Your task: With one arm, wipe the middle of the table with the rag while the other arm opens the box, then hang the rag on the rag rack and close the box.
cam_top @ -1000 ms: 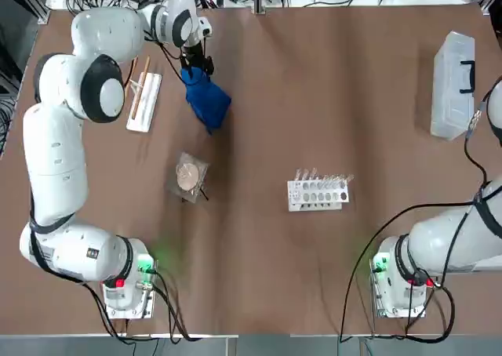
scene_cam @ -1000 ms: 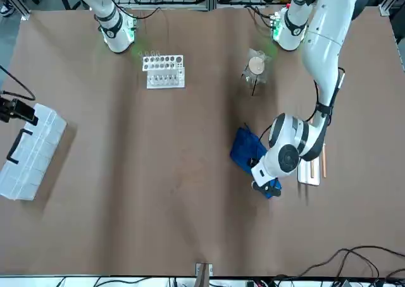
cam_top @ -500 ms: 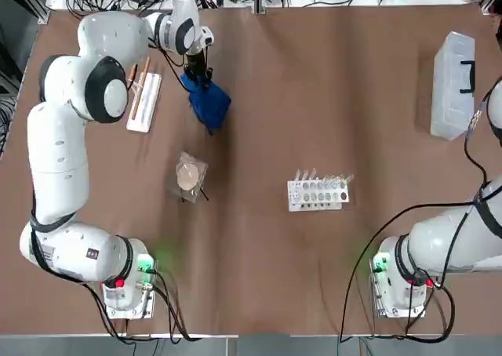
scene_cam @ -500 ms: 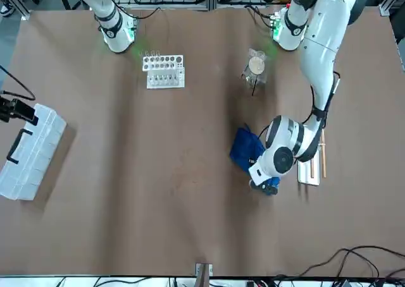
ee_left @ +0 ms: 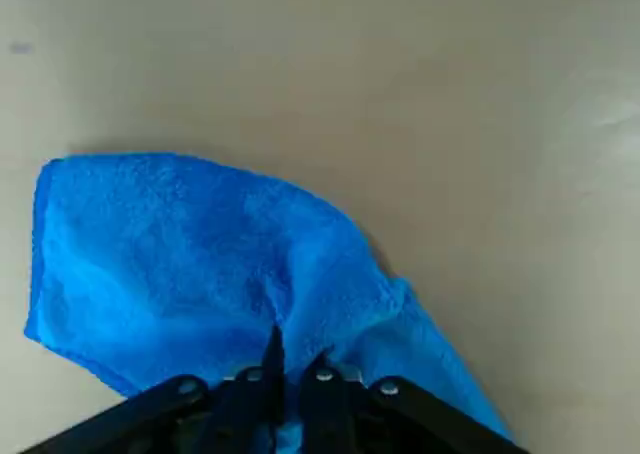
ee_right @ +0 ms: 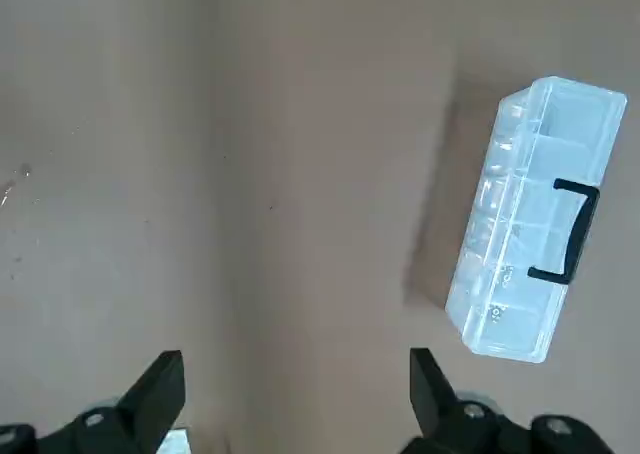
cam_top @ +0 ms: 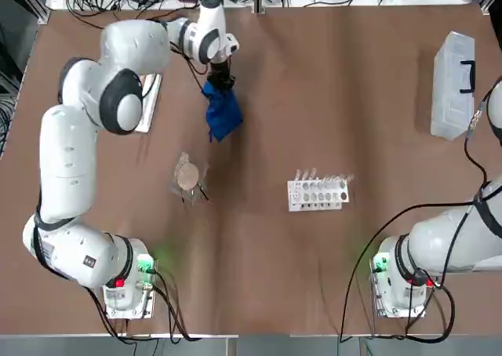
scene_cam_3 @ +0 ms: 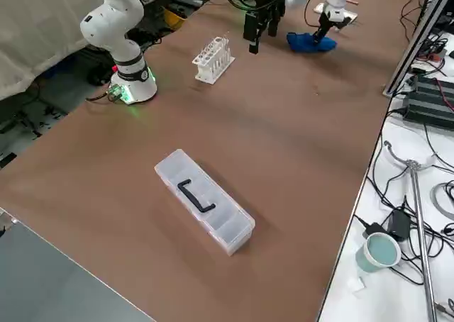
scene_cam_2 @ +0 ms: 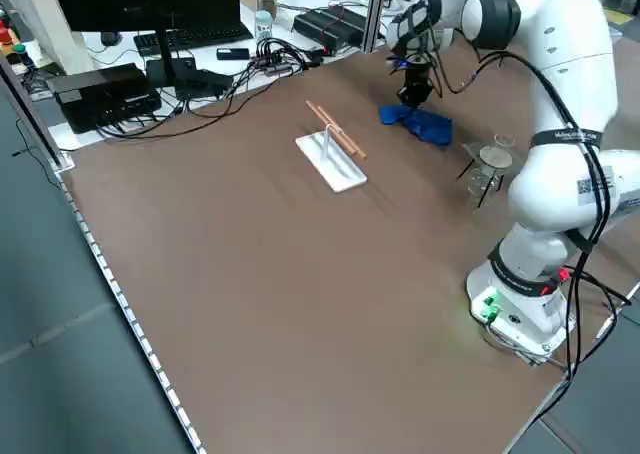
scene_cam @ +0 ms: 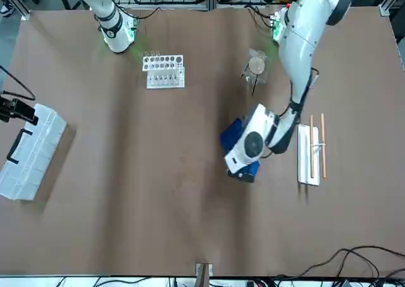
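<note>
The bright blue rag (cam_top: 224,115) lies on the brown table (cam_top: 329,89), left of its middle and toward the far side. My left gripper (cam_top: 222,84) stands over the rag's far end and is shut on a pinched fold of it (ee_left: 300,274); the rest of the cloth trails on the tabletop (scene_cam_2: 425,125). The translucent box (cam_top: 453,84) with its black handle lies closed at the far right. My right gripper (ee_right: 292,389) hangs open high above the table, near the box (ee_right: 530,274), holding nothing. The rag rack (scene_cam: 311,153) sits beside the left arm.
A white test-tube rack (cam_top: 318,191) stands right of centre, nearer the arms' bases. A tan round piece in clear wrap (cam_top: 187,176) lies below the rag. Cables and equipment line the far edge (scene_cam_2: 200,74).
My left gripper has shut on the rag and carried its pinched end to the right, away from the rag rack. The right arm has not moved.
</note>
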